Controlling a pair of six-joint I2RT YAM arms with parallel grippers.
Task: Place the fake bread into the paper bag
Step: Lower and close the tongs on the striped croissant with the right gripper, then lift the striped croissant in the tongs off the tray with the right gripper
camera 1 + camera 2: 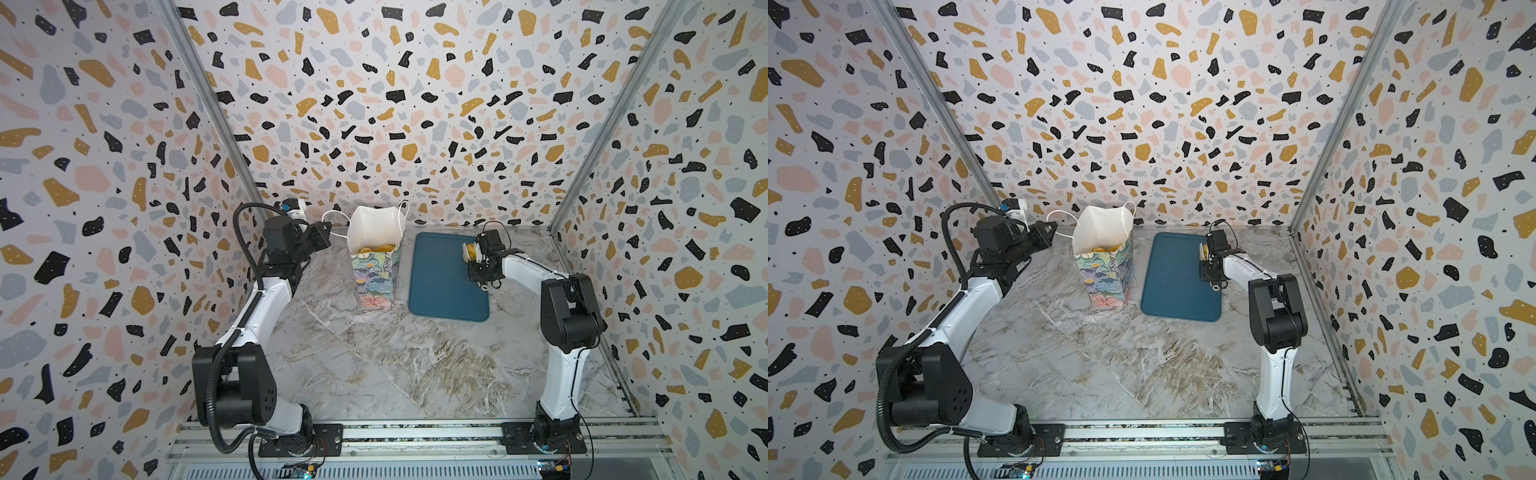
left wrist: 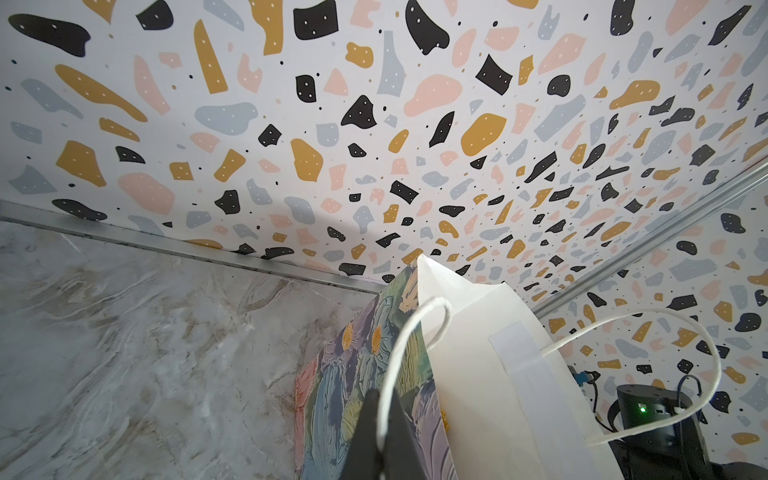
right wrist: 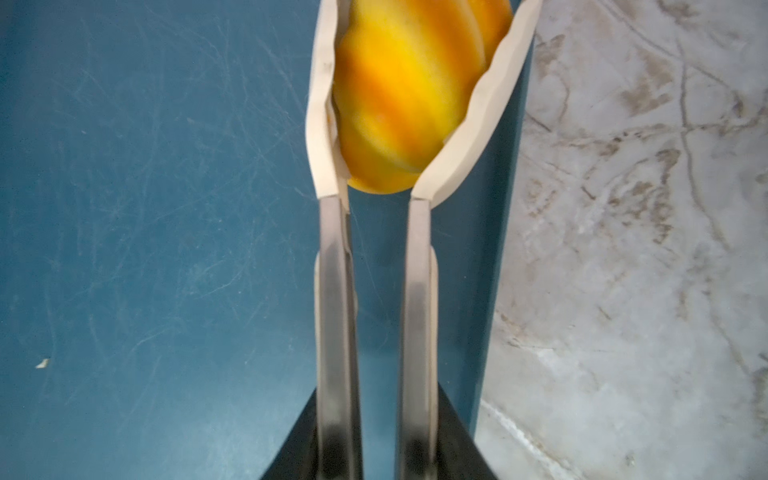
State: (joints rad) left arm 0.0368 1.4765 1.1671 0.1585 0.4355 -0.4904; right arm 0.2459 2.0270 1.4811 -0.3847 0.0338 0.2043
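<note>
Broadly, a marbled desk (image 1: 395, 365) fills the cell, and both arms reach toward its far end. A flat dark-blue tray (image 1: 440, 291) lies there, right of centre in both top views. Just beside it on the left stands the bag (image 1: 376, 270), upright with its mouth open and its white inside showing.

The left hand (image 1: 323, 231) sits at the bag's left side, level with the top edge. The left wrist view shows its dark fingers (image 2: 365, 432) pressed together on one white cord (image 2: 415, 332) of the bag. The second cord loop hangs free.

The right hand (image 1: 478, 259) is over the tray's far right corner. It squeezes a pair of metal tongs (image 3: 417, 291), whose white tips clamp a striped golden roll (image 3: 407, 91) from both sides. The roll is above the tray, close to the edge that borders the desk; I cannot tell whether it touches the tray.

More bread (image 1: 376, 248) shows as golden-brown pieces low inside the bag.
</note>
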